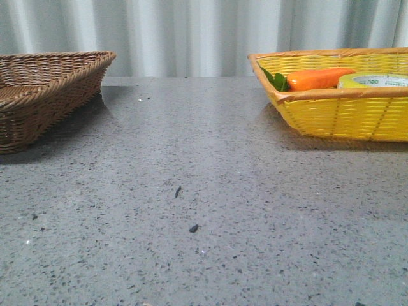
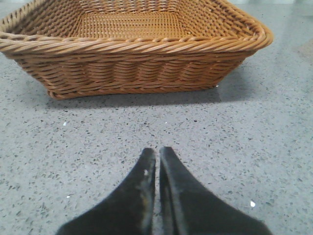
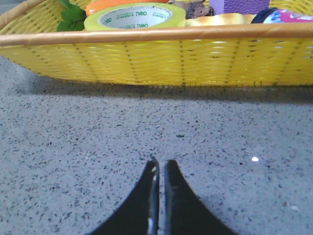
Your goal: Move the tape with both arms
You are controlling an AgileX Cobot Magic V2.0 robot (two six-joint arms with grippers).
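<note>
Opening step, nothing grasped | pale yellow-green tape roll lies in yellow woven basket beside orange carrot | right gripper and left gripper: jaws together, empty | next: right arm must open, reach over the rim | brown wicker basket likely destination.

Grey speckled table, brown wicker basket at left edge, yellow basket at right holding an orange carrot with green leaves beside the tape, pale curtain behind
</note>
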